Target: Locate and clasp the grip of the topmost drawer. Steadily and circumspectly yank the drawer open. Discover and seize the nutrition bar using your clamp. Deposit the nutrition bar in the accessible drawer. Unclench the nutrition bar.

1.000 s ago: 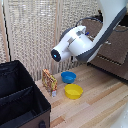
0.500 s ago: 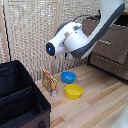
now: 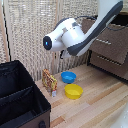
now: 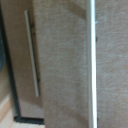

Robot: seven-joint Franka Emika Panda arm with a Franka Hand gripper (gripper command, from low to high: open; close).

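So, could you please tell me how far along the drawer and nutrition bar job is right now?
Nothing looks finished yet. The topmost drawer looks shut in the exterior view. In hand: the wrist view sits close to its silver handle, so the arm seems to be at the drawer; the pincer itself is not visible. Left: pulling it open, then fetching the nutrition bar, standing by the blue bowl.

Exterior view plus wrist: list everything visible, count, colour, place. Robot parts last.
nutrition bar: 1, orange-yellow-red wrapper, upright on the floor beside the black box
blue bowl: 1, blue, on the floor between bar and dresser
yellow bowl: 1, yellow, just in front of the blue bowl
black box: 1, black, open-topped, exterior view's lower left
dresser: 1, dark with grey-brown drawer fronts, exterior view's right
drawer handles: 2 silver bars, close in the wrist view
robot arm: 1, white, reaching toward the dresser; gripper not visible
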